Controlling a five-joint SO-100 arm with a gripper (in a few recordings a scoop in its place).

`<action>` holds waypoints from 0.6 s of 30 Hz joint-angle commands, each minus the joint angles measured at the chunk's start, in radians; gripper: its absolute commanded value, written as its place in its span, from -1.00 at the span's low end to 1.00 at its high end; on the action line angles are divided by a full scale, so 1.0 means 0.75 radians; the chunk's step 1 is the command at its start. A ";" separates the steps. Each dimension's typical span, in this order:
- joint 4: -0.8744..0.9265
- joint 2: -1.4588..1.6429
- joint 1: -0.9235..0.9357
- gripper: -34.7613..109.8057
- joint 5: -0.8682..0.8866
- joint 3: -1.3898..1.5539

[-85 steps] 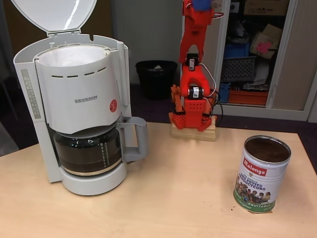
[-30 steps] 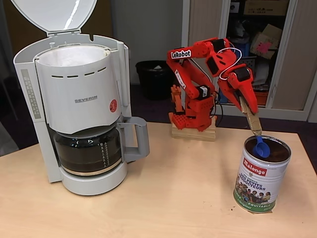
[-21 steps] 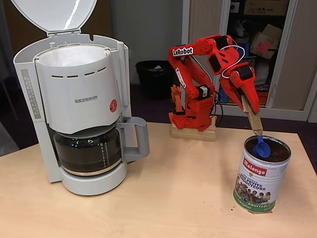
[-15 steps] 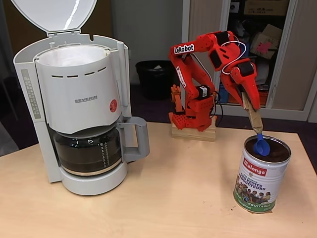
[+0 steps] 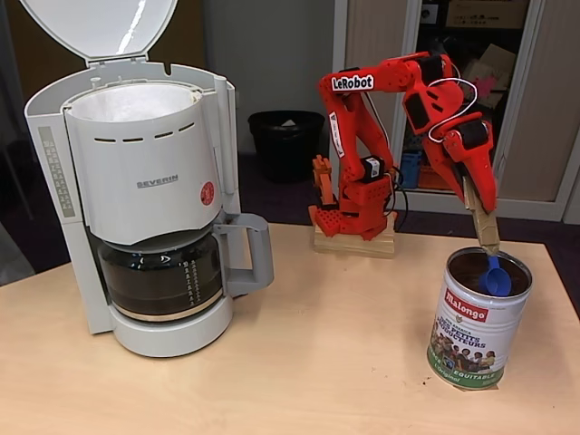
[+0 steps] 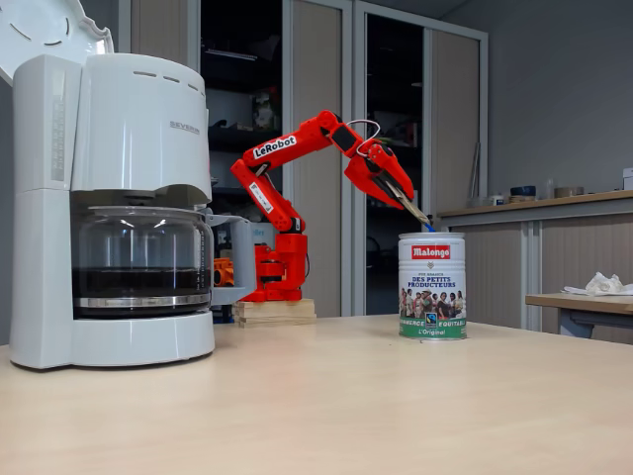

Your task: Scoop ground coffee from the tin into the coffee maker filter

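**Scoop dipped into the Malongo tin**

We see the red arm (image 5: 399, 100) reaching out and down from its wooden base block (image 5: 355, 243), with the gripper (image 5: 486, 227) pointing steeply at the open mouth of the tin (image 5: 478, 317). The gripper is closed on a flat wooden stick (image 5: 484, 224), and at the stick's lower end sits a small blue scoop (image 5: 495, 276). In the fixed view from above, the scoop's bowl lies inside the tin's rim, just right of the middle of the opening, against the dark ground coffee (image 5: 468, 269) that fills the can. Whether the bowl is pressed into the powder or only resting on it, we cannot tell.

In the low fixed view the gripper (image 6: 406, 203) hangs just above and to the left of the tin (image 6: 431, 286), and the stick (image 6: 413, 209) slants down to the rim, where a speck of blue shows.

The coffee maker (image 5: 149, 199) stands well apart from the gripper, far off to its side across the table (image 5: 317, 362), past the arm's base. Its round lid (image 5: 100, 27) is tilted up and open, showing white filter paper (image 5: 127, 101) in the basket. The glass carafe (image 5: 163, 272) sits on its plate with dark liquid in the lower part, grey handle (image 5: 254, 254) turned toward the arm.

Behind the arm stand a black bin (image 5: 285, 140) and open cupboard shelves (image 5: 453, 91).
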 commanded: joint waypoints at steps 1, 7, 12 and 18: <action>-0.057 -0.041 -0.031 -0.52 0.037 -0.047; -0.188 -0.074 -0.029 -0.52 0.053 0.033; -0.274 -0.053 -0.012 -0.52 0.057 0.119; -0.319 -0.010 -0.002 -0.52 0.067 0.190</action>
